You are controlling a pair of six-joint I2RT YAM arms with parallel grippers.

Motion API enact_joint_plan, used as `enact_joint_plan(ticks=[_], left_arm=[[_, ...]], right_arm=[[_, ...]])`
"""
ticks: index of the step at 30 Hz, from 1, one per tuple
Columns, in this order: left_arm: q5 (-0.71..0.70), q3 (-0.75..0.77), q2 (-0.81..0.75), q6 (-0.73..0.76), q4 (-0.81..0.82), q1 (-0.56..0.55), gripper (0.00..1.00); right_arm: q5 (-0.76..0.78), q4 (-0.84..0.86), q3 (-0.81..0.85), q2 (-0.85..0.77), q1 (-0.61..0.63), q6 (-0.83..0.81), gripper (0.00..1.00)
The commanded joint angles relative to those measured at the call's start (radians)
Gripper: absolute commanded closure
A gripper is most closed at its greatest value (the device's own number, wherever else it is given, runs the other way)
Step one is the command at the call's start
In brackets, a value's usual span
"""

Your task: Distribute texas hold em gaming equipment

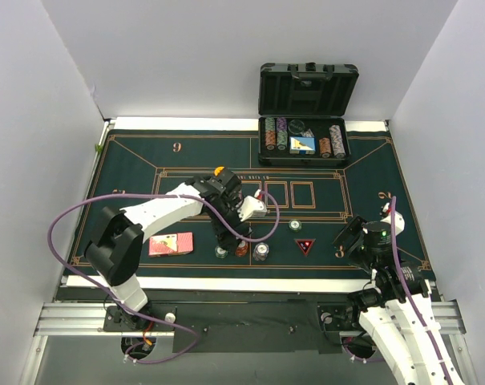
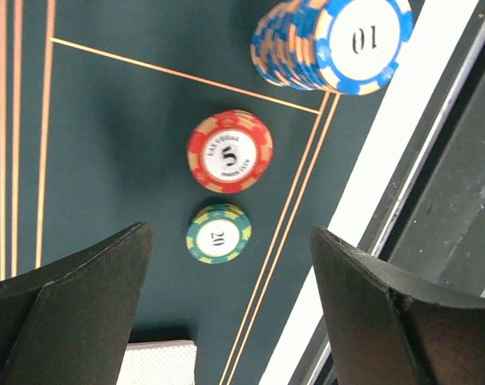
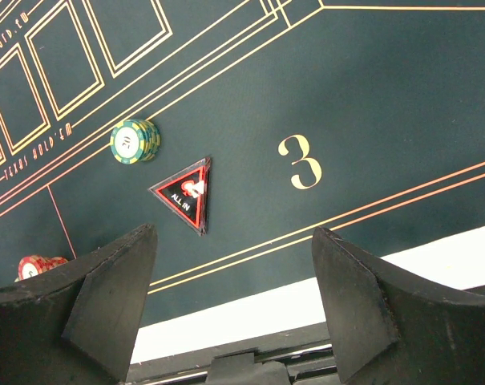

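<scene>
Three lots of poker chips sit in a row near the mat's front edge: a short green stack (image 2: pixel 218 233) (image 1: pixel 220 252), a short red stack (image 2: pixel 230 152) (image 1: pixel 241 250) and a taller blue stack (image 2: pixel 330 40) (image 1: pixel 261 251). My left gripper (image 2: pixel 230 305) (image 1: pixel 225 237) hovers just above them, open, with nothing between its fingers. The pink-backed playing cards (image 1: pixel 171 243) lie to its left, and a white corner of the cards (image 2: pixel 158 365) shows below the jaws. My right gripper (image 3: pixel 234 297) (image 1: pixel 353 234) is open and empty over the front right. A green stack (image 3: pixel 135 140) (image 1: pixel 295 225) lies ahead of it.
The open black case (image 1: pixel 306 112) at the back holds more chips and a card box. A black and red "ALL IN" triangle (image 3: pixel 186 192) (image 1: pixel 305 245) lies by the painted 3 (image 3: pixel 300 160). The mat's white border (image 3: pixel 306 297) runs along the front.
</scene>
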Motion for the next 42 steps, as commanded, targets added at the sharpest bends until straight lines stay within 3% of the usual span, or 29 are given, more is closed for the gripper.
enact_joint_plan(ticks=[1,15,42], left_arm=[[0.107,-0.024,-0.069,0.050,0.043,-0.033,0.09],[-0.043,-0.067,0.020,0.029,0.181,-0.096,0.09],[-0.037,-0.053,0.003,0.003,0.166,-0.108,0.09]], right_arm=[[0.001,0.010,-0.007,0.002,-0.004,-0.009,0.27],[0.000,0.011,-0.005,0.007,-0.004,-0.009,0.27],[-0.004,0.014,-0.010,0.010,-0.004,-0.011,0.27]])
